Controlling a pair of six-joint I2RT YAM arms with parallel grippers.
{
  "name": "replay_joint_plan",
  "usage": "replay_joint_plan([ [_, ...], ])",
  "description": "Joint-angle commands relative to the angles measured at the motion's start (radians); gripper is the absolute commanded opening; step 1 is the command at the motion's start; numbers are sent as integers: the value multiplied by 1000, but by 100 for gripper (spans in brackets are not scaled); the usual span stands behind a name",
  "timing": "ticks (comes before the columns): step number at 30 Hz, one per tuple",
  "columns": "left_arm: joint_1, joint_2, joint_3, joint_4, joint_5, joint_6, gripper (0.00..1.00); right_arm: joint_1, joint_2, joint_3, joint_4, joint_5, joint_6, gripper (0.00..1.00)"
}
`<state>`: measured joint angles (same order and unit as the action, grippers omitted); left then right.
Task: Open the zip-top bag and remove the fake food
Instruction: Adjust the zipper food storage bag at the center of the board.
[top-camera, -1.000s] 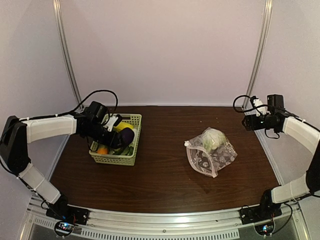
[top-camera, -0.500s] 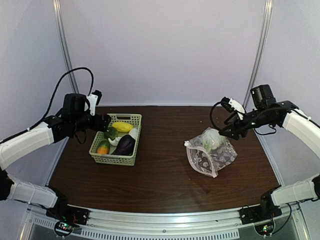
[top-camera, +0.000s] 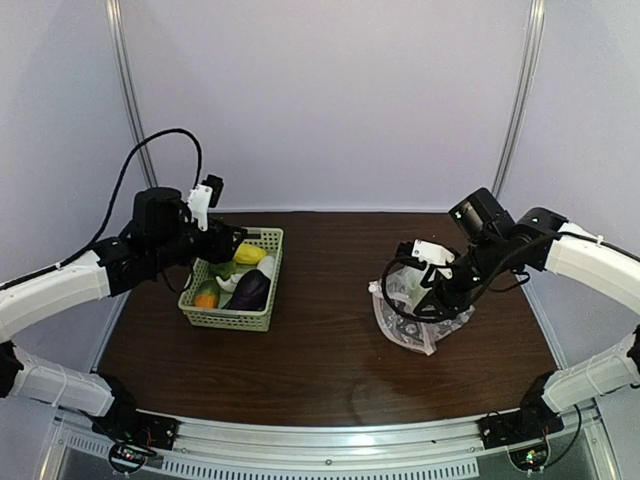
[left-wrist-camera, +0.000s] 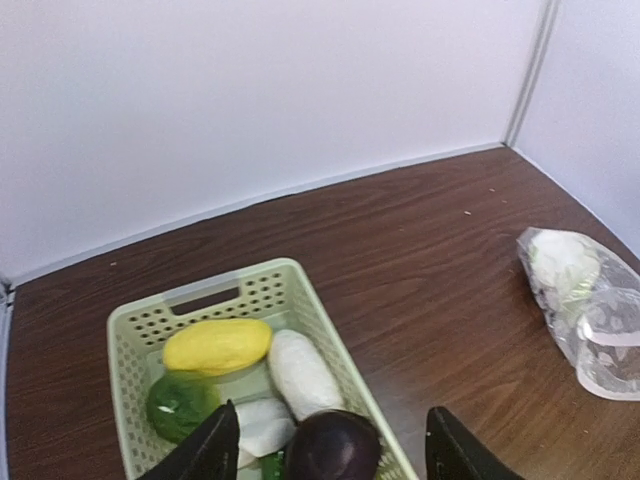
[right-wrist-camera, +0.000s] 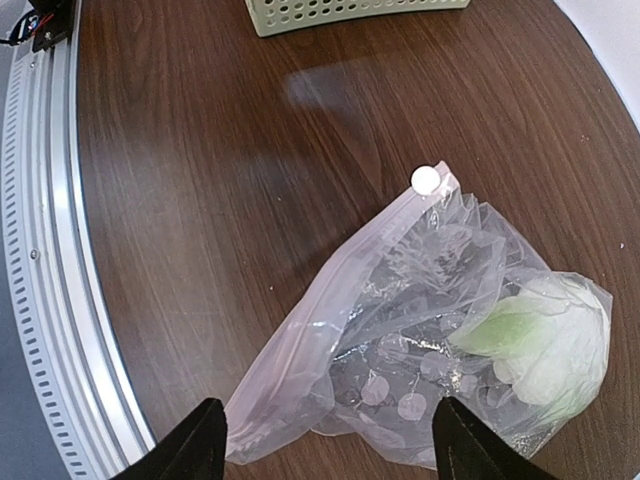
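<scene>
The zip-top bag (top-camera: 432, 322) lies crumpled right of the table's middle, its pale zip strip (right-wrist-camera: 345, 275) facing the near left corner. One whitish-green fake food piece (right-wrist-camera: 548, 345) stays inside it. My right gripper (top-camera: 408, 296) hovers open just over the bag (right-wrist-camera: 400, 330), with nothing between its fingers (right-wrist-camera: 330, 420). Other fake food fills the green basket (top-camera: 262, 318): a yellow piece (left-wrist-camera: 217, 346), a white one (left-wrist-camera: 300, 372), a green one (left-wrist-camera: 178, 405) and the eggplant (left-wrist-camera: 333, 452). My left gripper (top-camera: 230, 240) hangs open and empty above the basket's back edge (left-wrist-camera: 332, 430).
The basket (left-wrist-camera: 300, 285) stands at the table's left, the bag (left-wrist-camera: 585, 310) well to its right with bare brown wood between them. White walls close the back and sides. A metal rail (right-wrist-camera: 45, 250) runs along the near edge.
The eggplant left my left gripper and now lies in the basket; that arm lifted back. My right arm swung from the back right corner down to just over the bag.
</scene>
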<state>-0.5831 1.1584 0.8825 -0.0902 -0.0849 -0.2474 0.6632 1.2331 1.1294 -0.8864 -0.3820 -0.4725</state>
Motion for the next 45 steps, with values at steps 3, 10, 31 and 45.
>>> replay_joint_plan([
  [3,-179,95,28,55,-23,-29,64,30,32,-14,9,100,84,72],
  [10,-343,230,12,220,-39,-55,57,32,83,-18,14,100,118,69],
  [31,-452,647,189,730,417,-229,36,29,209,334,-105,-79,115,0],
  [45,-461,689,437,275,456,-244,34,29,249,570,-175,-359,136,0],
])
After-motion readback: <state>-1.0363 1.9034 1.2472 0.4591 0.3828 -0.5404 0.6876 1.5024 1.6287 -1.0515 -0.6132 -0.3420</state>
